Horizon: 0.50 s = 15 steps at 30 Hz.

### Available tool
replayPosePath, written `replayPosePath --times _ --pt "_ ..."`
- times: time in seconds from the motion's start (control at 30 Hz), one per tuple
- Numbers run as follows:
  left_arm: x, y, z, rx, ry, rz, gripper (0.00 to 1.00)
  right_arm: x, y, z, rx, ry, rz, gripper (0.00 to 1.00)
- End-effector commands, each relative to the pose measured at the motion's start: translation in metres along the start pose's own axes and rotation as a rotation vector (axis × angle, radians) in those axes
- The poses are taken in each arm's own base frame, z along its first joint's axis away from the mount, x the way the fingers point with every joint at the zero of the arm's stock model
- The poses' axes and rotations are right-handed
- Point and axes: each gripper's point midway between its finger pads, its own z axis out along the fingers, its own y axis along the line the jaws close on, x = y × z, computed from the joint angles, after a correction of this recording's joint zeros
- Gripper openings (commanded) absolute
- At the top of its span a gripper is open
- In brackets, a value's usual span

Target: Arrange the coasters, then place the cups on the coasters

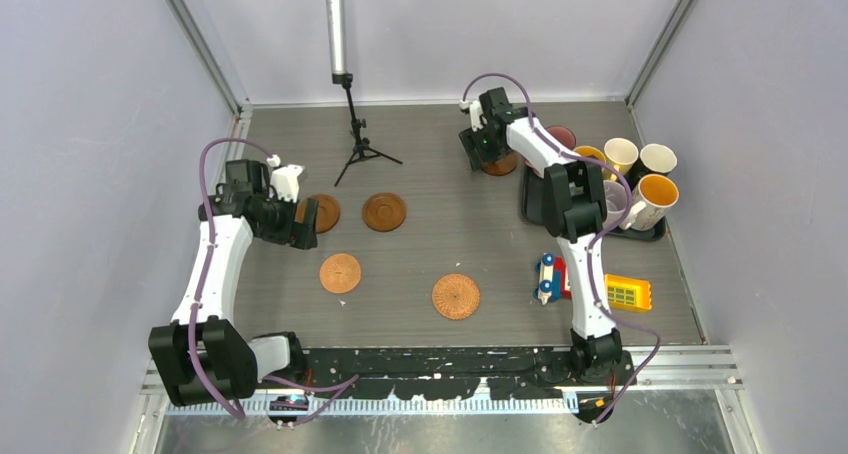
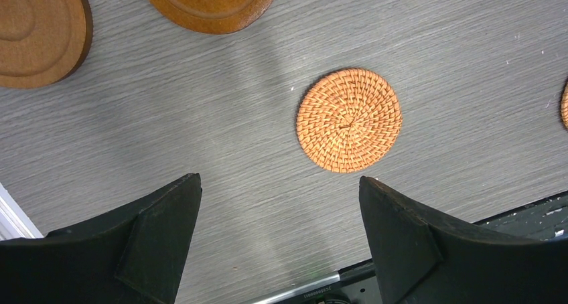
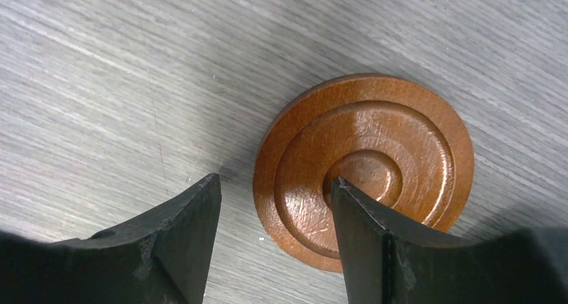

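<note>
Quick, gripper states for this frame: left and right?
Left gripper: open, empty, woven coaster lying ahead of it.
Right gripper: open, astride the rim of a ringed coaster, not clamped on it.

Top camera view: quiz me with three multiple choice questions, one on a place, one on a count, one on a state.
1. Where are the cups? A. on coasters B. at the black tray on the right C. beside the left arm
2. How many woven coasters show? A. one B. two C. four
3. The left gripper is: A. open and empty B. shut on a coaster C. holding a cup
Answers: 1 B, the mugs cluster at the tray. 2 B, a second one lies to its right. 3 A, its jaws stand wide with nothing between.
</note>
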Motion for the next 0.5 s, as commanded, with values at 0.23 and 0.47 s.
replayPosePath --times 0.23,0.47 --pt "-0.021 0.006 -0.010 -0.020 -0.062 0.013 0.90 0.066 0.068 -0.031 -0.166 0.127 -0.097 0.57" --pt "-0.010 0.006 -0.009 0.001 -0.042 -0.024 0.91 0.094 0.123 -0.048 -0.222 0.151 -0.155 0.54"
